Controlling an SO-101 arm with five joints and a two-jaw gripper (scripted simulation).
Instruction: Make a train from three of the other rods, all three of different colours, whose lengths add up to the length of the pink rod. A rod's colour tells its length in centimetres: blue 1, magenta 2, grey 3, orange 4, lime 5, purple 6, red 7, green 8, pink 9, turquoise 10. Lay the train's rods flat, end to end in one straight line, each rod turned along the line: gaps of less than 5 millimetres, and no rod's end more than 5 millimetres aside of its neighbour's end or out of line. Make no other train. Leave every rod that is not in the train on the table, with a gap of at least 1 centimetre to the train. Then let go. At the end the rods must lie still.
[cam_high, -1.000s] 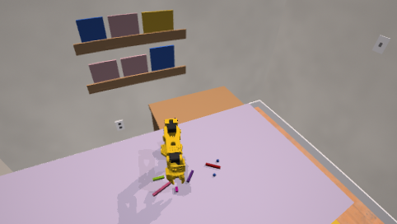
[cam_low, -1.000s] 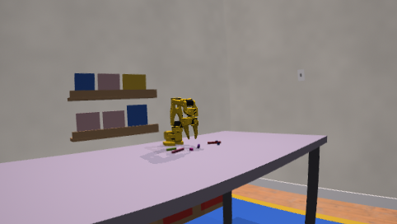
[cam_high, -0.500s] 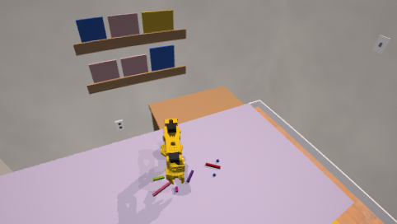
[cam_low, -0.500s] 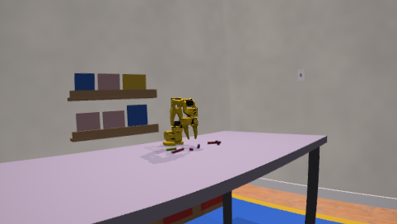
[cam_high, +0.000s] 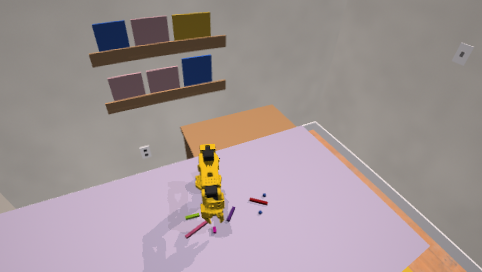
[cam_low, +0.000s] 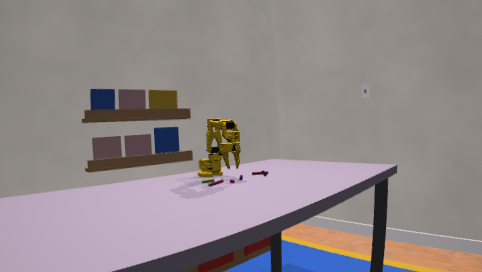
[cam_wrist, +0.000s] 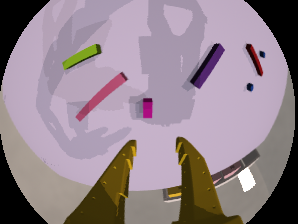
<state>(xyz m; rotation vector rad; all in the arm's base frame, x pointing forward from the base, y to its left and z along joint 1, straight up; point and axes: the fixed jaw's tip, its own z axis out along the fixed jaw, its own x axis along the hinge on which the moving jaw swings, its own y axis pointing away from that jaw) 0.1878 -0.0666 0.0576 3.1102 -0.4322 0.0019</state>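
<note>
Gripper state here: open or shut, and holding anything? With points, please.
Open and empty: the wrist view shows the gripper (cam_high: 214, 221) (cam_low: 233, 167) (cam_wrist: 156, 142) with its fingertips apart, nothing between them.

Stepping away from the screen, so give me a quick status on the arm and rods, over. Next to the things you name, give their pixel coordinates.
Gripper (cam_high: 213, 221) (cam_low: 233, 167) (cam_wrist: 157, 142) open, empty, above table. Magenta rod (cam_high: 214, 230) (cam_low: 232, 181) (cam_wrist: 147, 108) apart from others. No train built.

Magenta rod: you've got bare tabletop between it and the pink rod.
Purple rod: it stands between you and the red rod.
Blue rods: they flank red, crowding your fingers.
</note>
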